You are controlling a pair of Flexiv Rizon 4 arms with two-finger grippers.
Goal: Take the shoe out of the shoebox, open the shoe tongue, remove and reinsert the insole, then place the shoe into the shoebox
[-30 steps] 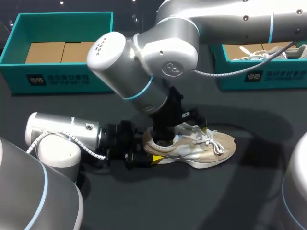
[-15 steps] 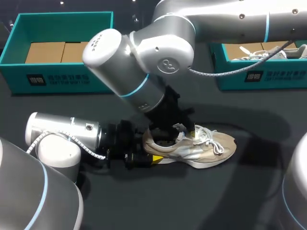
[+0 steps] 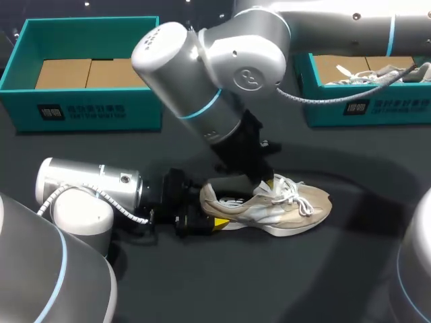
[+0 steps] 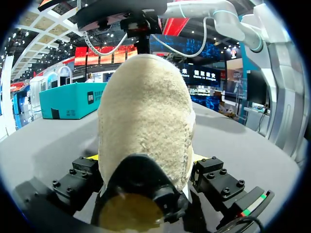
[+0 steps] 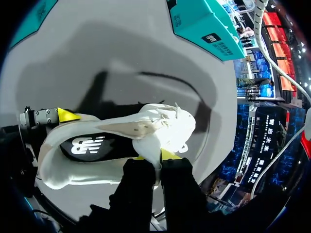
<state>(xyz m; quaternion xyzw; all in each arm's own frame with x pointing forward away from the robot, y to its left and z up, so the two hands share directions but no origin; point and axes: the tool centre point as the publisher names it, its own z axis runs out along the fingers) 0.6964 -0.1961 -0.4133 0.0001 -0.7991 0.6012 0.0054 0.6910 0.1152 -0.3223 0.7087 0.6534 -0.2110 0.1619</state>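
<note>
Shoe (image 3: 283, 205) is out on the counter (image 3: 303, 282), lying toe to the right, well clear of the teal shoebox (image 3: 363, 111) at the back. Left claw (image 3: 202, 219) has the heel clamped from both sides, bracing it low. Right claw (image 5: 154, 158) comes in from above, fingers nearly together, pinching the tongue (image 5: 156, 141) but not yet pulling it away from the opening. So this looks like the tongue-opening step, just begun, though the dark insole (image 5: 92, 145) lies exposed inside. Next call, I'd say, is to pull the tongue back toward the toe and release it without letting it flop shut, then reach down into the opening and catch the insole's edge while the left claw anchors the heel.
</note>
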